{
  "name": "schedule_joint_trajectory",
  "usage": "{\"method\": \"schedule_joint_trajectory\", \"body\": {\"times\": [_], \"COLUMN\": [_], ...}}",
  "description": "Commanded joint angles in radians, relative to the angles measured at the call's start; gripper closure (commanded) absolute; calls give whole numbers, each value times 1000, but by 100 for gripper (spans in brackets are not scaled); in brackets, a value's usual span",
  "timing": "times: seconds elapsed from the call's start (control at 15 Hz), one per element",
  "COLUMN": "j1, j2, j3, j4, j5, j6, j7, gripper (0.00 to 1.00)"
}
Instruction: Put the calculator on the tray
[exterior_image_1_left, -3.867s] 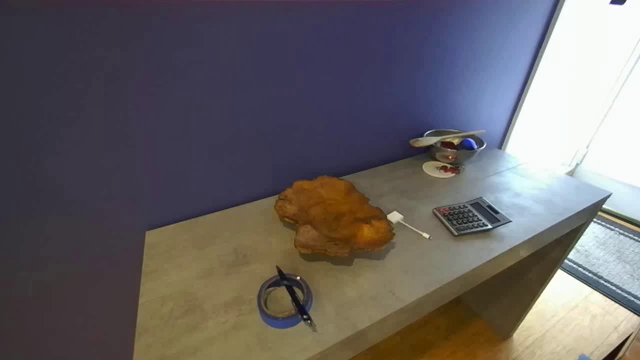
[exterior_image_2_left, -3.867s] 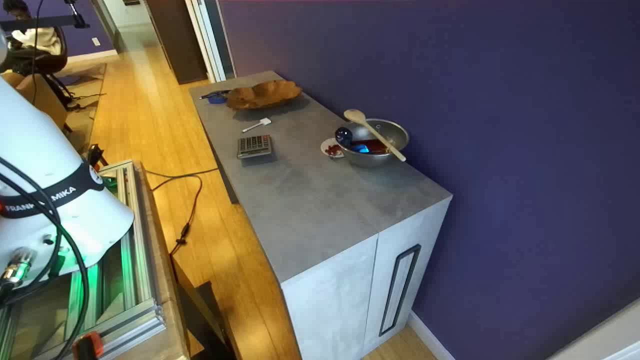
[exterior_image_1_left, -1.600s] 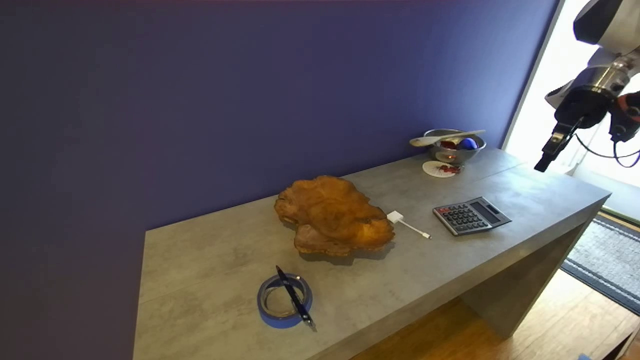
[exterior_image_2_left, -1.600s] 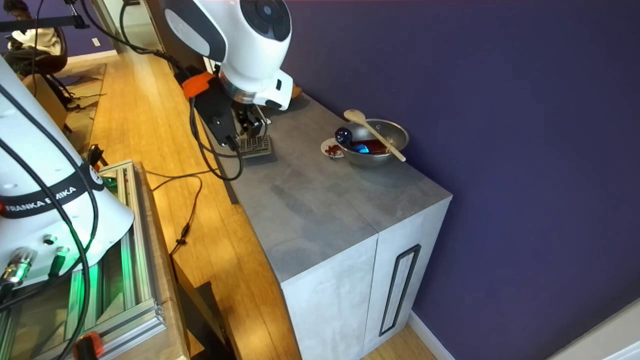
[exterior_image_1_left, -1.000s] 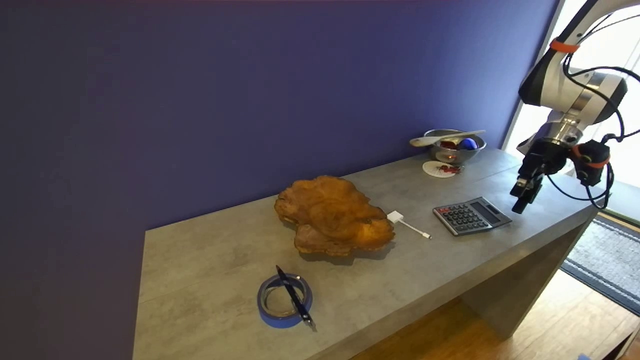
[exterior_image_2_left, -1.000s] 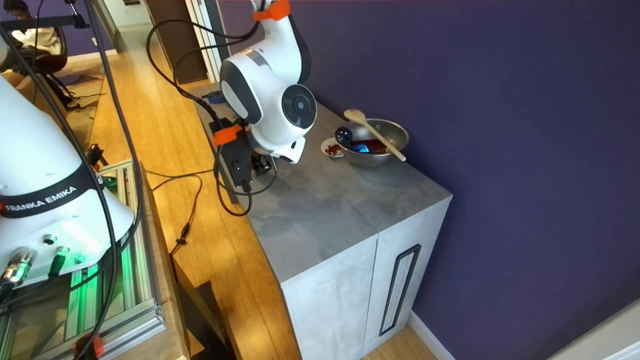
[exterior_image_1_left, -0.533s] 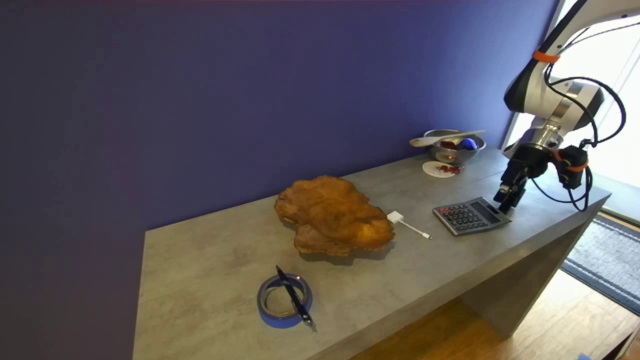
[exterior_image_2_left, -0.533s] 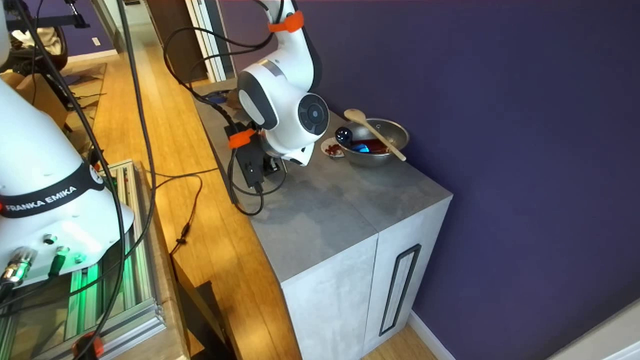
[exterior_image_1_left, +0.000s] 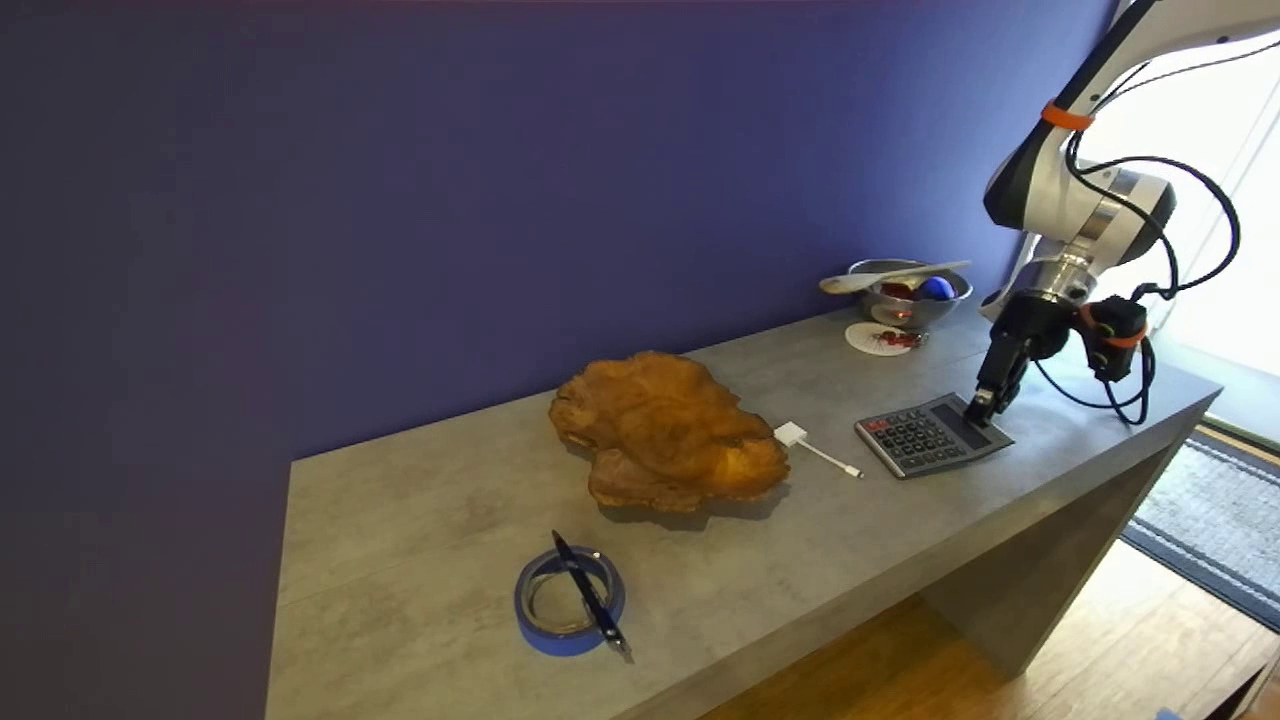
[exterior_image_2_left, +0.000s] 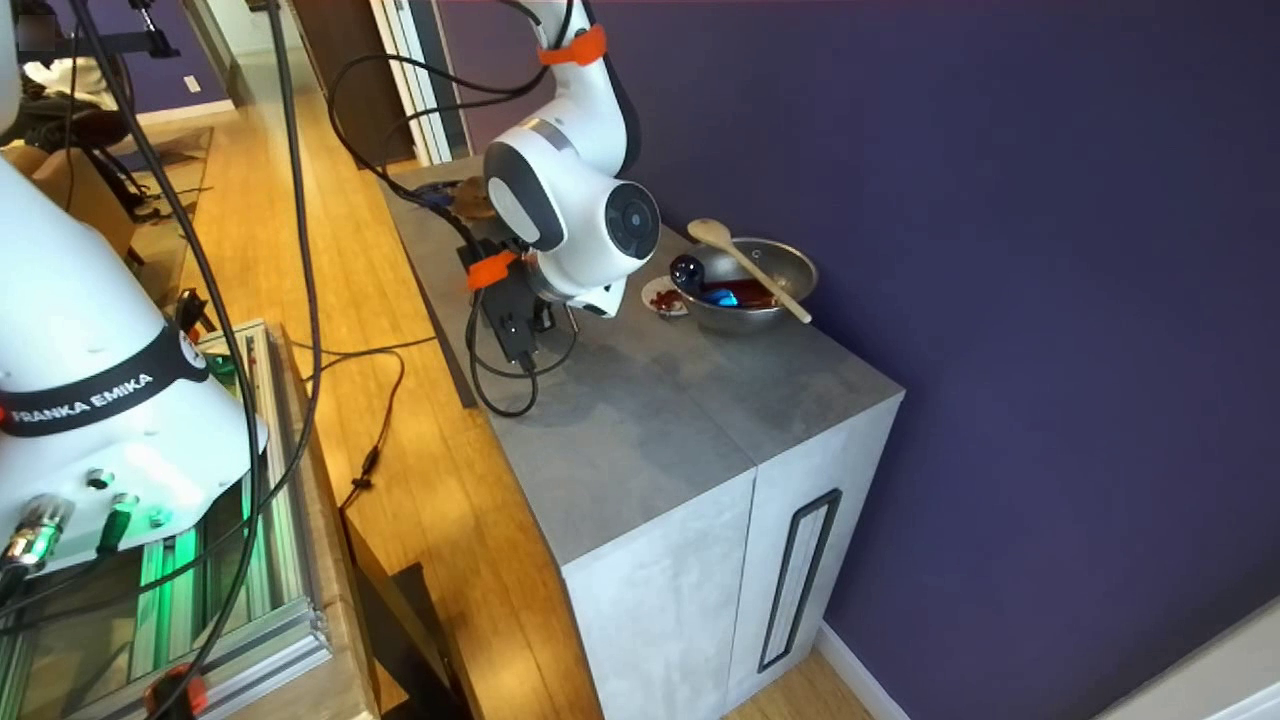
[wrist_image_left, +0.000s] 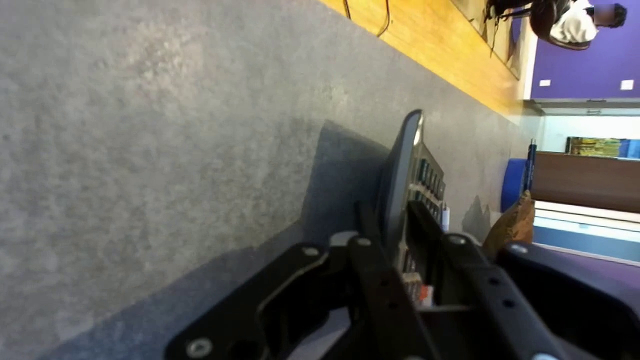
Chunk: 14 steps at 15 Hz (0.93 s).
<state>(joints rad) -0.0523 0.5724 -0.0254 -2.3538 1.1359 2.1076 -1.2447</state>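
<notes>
The grey calculator (exterior_image_1_left: 912, 442) rests on the table, its display end bent upward. My gripper (exterior_image_1_left: 980, 412) reaches down onto that display end. In the wrist view the calculator (wrist_image_left: 406, 150) passes between the fingers of my gripper (wrist_image_left: 391, 210), one behind its back and one over its face, closing in on it. The contact at the pads is dark and partly hidden. To the left in an exterior view lies the lumpy orange-brown tray (exterior_image_1_left: 665, 430), with nothing on it. The arm covers most of the tray (exterior_image_2_left: 473, 198) in an exterior view and hides the calculator there.
A white adapter (exterior_image_1_left: 790, 434) with a short cable lies between tray and calculator. Nearer the front are a blue tape roll (exterior_image_1_left: 565, 642) and a pen (exterior_image_1_left: 585, 590) across it. By the wall stand a metal bowl (exterior_image_2_left: 740, 318) with a wooden spoon (exterior_image_2_left: 757, 272) and a small white disc (exterior_image_1_left: 868, 338).
The arm has entered from the right of an exterior view and come down to the calculator. The fingers are closing around its raised end, and the calculator has shifted slightly toward the tray.
</notes>
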Motion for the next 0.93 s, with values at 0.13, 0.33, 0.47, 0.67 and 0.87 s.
{"method": "schedule_joint_trajectory", "body": {"times": [0.13, 0.33, 0.47, 0.67, 0.87], "j1": [-39, -24, 12, 19, 39], "j2": [-37, -111, -158, -131, -146], "j3": [15, 16, 28, 34, 41], "j4": [6, -12, -1, 23, 28], "j5": [-47, -46, -48, -27, -28], "j6": [-149, -215, -222, -215, -211], "j7": [-82, -113, -88, -96, -79], "gripper": [97, 97, 97, 97, 87]}}
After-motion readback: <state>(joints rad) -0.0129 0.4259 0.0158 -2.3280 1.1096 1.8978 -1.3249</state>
